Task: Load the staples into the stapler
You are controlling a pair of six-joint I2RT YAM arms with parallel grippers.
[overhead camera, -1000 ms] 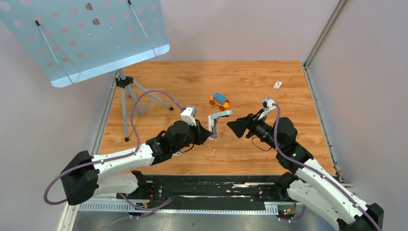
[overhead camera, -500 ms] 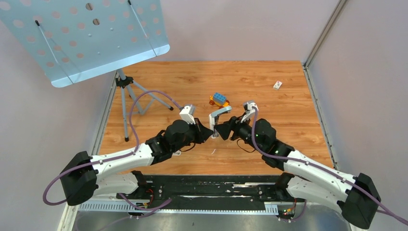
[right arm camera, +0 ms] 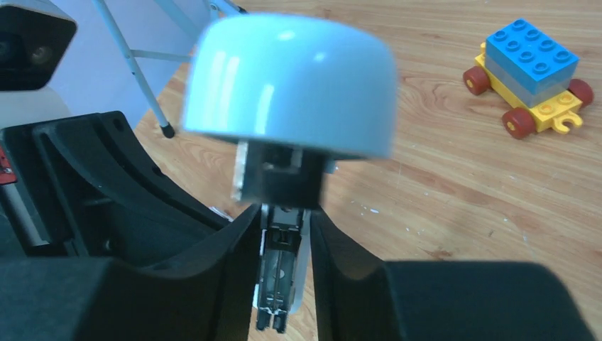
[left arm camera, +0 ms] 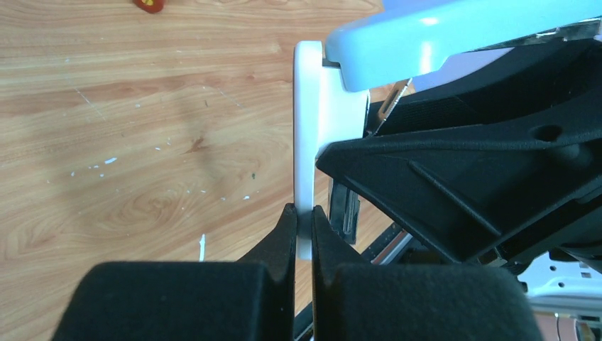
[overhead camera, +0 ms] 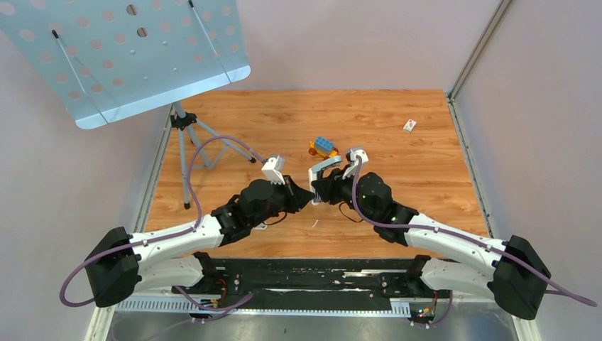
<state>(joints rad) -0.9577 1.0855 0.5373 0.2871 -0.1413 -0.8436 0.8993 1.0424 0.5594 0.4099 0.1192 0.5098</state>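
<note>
The stapler (overhead camera: 324,170) stands upright above the table with its light blue top (right arm camera: 287,78) swung open. My left gripper (overhead camera: 308,199) is shut on the lower end of its white base (left arm camera: 312,142), and the jaws (left arm camera: 304,213) pinch that thin plate. My right gripper (overhead camera: 321,190) has come in from the right. Its fingers (right arm camera: 284,220) are closing on both sides of the metal magazine (right arm camera: 282,263), not yet gripping it. No separate staple strips show in any view; I cannot tell whether any lie in the magazine channel.
A blue and yellow toy brick car (overhead camera: 324,148) stands just behind the stapler and also shows in the right wrist view (right arm camera: 529,78). A small white box (overhead camera: 409,126) lies far right. A tripod (overhead camera: 188,131) with a perforated panel (overhead camera: 121,57) stands at the left.
My right gripper has moved left up to the stapler and is now closing around its magazine. My left gripper has kept holding the stapler's base, nearly still.
</note>
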